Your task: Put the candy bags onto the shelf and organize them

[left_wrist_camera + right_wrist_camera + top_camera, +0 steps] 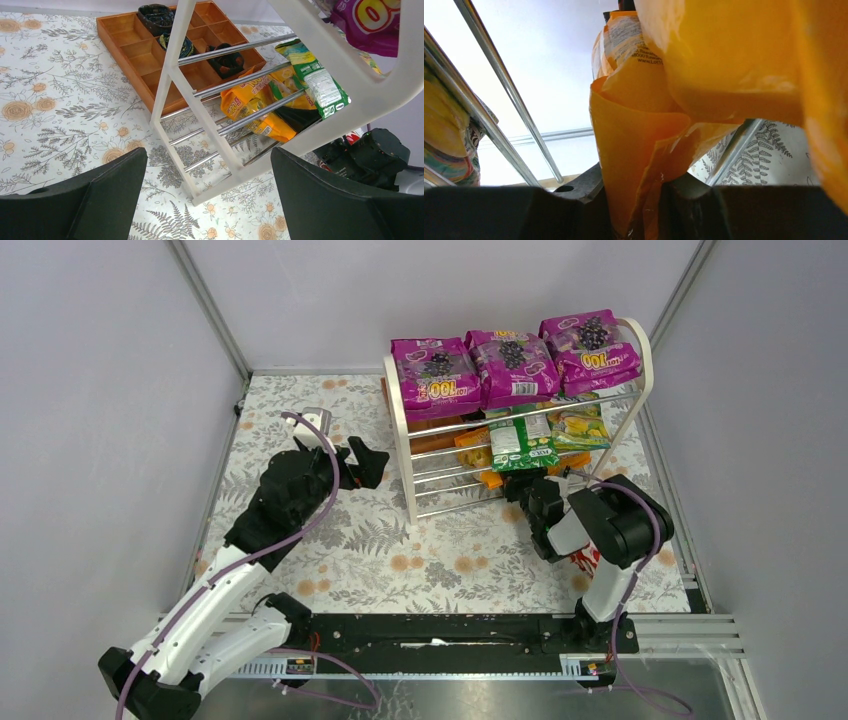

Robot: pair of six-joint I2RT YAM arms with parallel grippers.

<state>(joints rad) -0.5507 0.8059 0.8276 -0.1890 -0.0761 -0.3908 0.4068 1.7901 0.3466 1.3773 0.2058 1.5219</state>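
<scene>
The three magenta candy bags (435, 370) (515, 365) (592, 345) lie side by side on the top tier of the shelf (398, 430), which stands toward 1 o'clock on the counter (450, 550). One tier down, the green-white bag (522, 443) leans over the rods, with the green-yellow bag (578, 425) touching it at its 2 o'clock. The orange bag (649, 140) slumps among the lower rods at the green-white bag's 8 o'clock. Its crumpled lower edge is pinched between the fingers (574, 200) of the right pincer (639, 202), which reaches in at the 5 o'clock side of the shelf front. The left pincer (365, 462) hovers over the counter at the shelf's 9 o'clock, jaws spread wide and holding nothing. Behind the shelf, at its 11 o'clock, sits a brown compartmented tray (130, 40) with dark items in some cells. A red-and-white package (585, 560) lies beside the right arm.
</scene>
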